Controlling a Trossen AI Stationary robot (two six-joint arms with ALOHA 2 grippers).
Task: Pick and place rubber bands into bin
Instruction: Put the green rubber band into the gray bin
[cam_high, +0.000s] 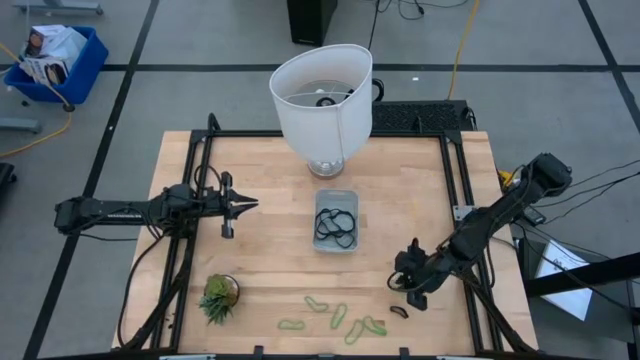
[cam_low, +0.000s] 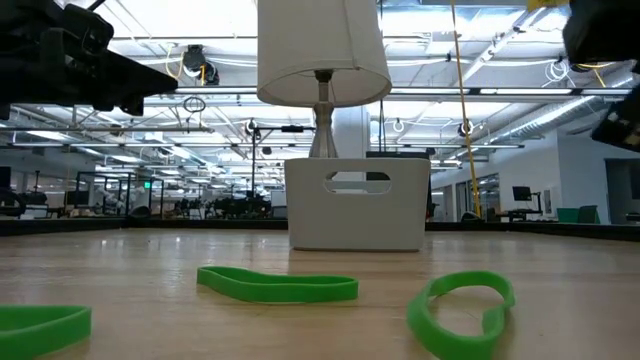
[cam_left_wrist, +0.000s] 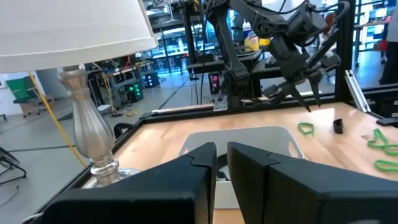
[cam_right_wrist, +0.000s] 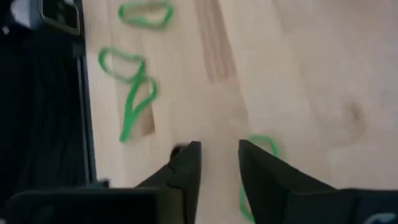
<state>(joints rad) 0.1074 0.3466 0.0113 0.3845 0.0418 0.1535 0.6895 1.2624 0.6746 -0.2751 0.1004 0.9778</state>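
Observation:
The bin (cam_high: 336, 221) sits mid-table with dark rubber bands (cam_high: 335, 226) lying inside it. Several light green bands (cam_high: 339, 315) lie flat on the wood near the table's near edge, and a small dark band (cam_high: 399, 311) lies just right of them. My right gripper (cam_high: 409, 289) hangs open and slanting down above the near right part of the table, close over the small dark band. In the right wrist view a green band (cam_right_wrist: 262, 148) lies by one finger of the right gripper (cam_right_wrist: 219, 155). My left gripper (cam_high: 245, 205) points level toward the bin, with a narrow gap between its fingers and nothing in it.
A lamp with a big white shade (cam_high: 322, 95) stands at the table's far edge behind the bin. A small potted plant (cam_high: 219, 297) stands at the near left. Black frame rails (cam_high: 455, 190) run along both sides. A blue crate (cam_high: 60, 60) is on the floor.

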